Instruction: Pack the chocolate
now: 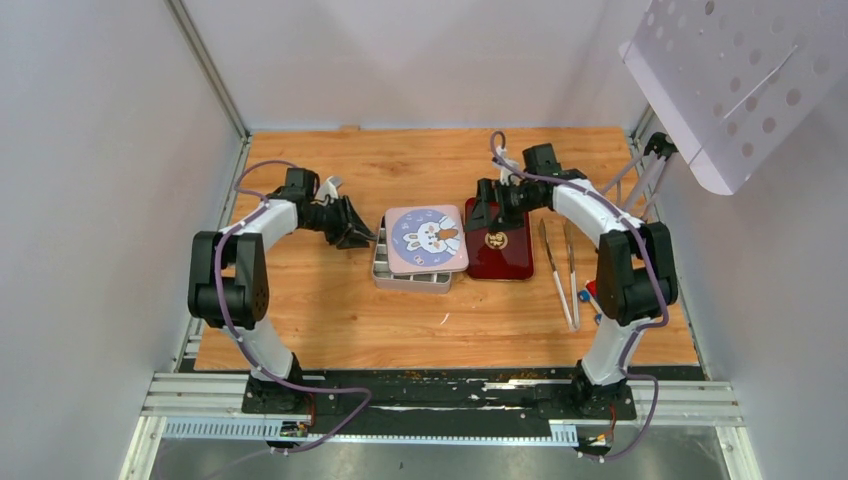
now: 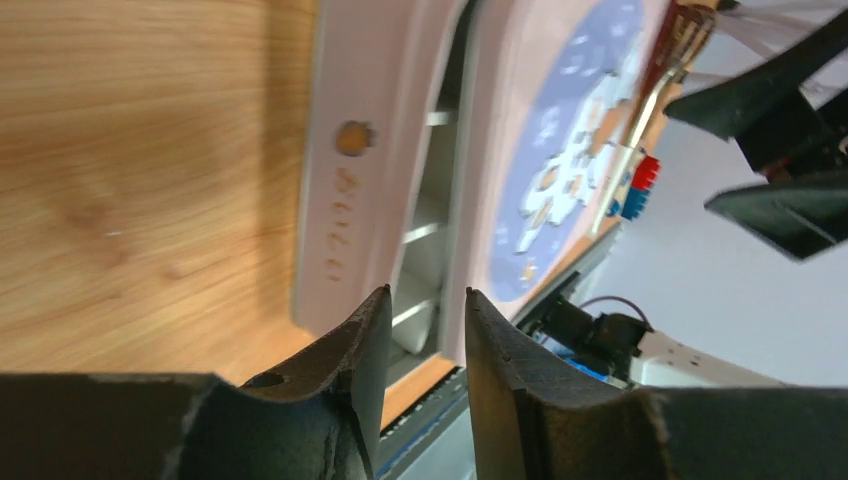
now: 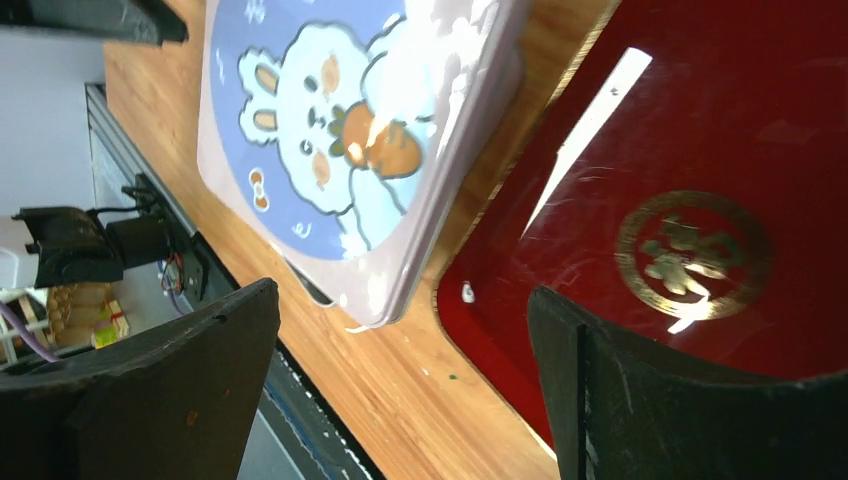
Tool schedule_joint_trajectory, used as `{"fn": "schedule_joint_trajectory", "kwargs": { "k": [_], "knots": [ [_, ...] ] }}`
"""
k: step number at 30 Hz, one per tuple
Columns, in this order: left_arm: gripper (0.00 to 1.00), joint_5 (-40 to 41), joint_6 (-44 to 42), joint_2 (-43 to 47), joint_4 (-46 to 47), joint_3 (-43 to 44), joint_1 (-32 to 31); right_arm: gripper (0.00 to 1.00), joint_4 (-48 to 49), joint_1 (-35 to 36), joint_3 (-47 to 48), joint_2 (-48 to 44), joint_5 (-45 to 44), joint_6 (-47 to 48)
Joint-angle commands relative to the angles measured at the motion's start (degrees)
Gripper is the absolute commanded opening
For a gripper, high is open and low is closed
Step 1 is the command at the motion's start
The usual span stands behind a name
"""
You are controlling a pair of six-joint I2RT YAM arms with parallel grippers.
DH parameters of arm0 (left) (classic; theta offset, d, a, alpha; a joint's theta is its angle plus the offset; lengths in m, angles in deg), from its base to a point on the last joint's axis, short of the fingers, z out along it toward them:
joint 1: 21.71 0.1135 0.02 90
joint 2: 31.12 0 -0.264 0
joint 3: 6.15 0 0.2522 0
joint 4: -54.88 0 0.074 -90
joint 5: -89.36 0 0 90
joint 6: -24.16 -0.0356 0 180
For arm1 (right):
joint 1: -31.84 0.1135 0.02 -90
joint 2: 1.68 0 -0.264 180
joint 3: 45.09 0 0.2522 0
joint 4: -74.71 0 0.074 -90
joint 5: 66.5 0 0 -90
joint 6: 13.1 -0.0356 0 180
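No chocolate shows in any view. A pink tin [image 1: 410, 278] with silver-grey compartments stands mid-table, and its pink-and-blue rabbit lid [image 1: 425, 238] lies on it, shifted to the right so the left compartments show. My left gripper [image 1: 362, 238] is at the tin's left edge, jaws a little apart and empty. In the left wrist view the gripper [image 2: 425, 292] is level with the tin rim [image 2: 345, 180] and the lid [image 2: 560, 150]. My right gripper [image 1: 487, 215] is wide open and empty, over the gap between the lid [image 3: 340, 150] and a dark red tray [image 3: 700, 200].
The red tray [image 1: 505, 255] with a gold emblem lies just right of the tin. Long metal tongs [image 1: 560, 270] and a small red-and-blue block [image 1: 590, 292] lie further right. A white perforated panel [image 1: 740, 70] hangs over the back right corner.
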Motion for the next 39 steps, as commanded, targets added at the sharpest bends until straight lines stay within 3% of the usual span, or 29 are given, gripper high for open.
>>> {"fn": "schedule_joint_trajectory", "kwargs": {
  "k": [1, 9, 14, 16, 19, 30, 39],
  "knots": [
    [0.42, 5.4, -7.1, 2.9, -3.5, 2.6, 1.1, 0.94, 2.0, 3.6, -1.0, 0.0, 1.1, -1.7],
    [0.5, 10.7, -11.6, 4.9, -2.1, 3.5, 1.1, 0.94, 1.6, 6.5, -1.6, 2.0, -3.3, -0.5],
    [0.54, 10.3, -9.6, 4.1, 6.1, 2.5, 1.1, 0.92, 1.6, 7.6, 1.4, 4.1, -5.8, 0.7],
    [0.62, 10.0, -7.9, 2.9, 11.3, 3.2, 1.0, 0.91, 1.5, 7.8, 2.7, 5.1, -7.6, 1.2],
    [0.64, 10.8, -7.9, -0.3, 11.8, 7.7, -0.5, 0.89, 1.2, 7.7, 4.0, 6.3, -10.2, 2.1],
    [0.65, 15.1, -11.6, -12.5, 10.3, 22.4, -6.7, 0.76, 1.4, 8.2, 6.7, 7.4, -8.5, 4.7],
    [0.6, 18.2, -14.8, -16.2, 8.7, 24.7, -9.3, 0.68, 1.3, 9.3, 6.2, 8.3, -7.8, 5.1]
  ]
}}
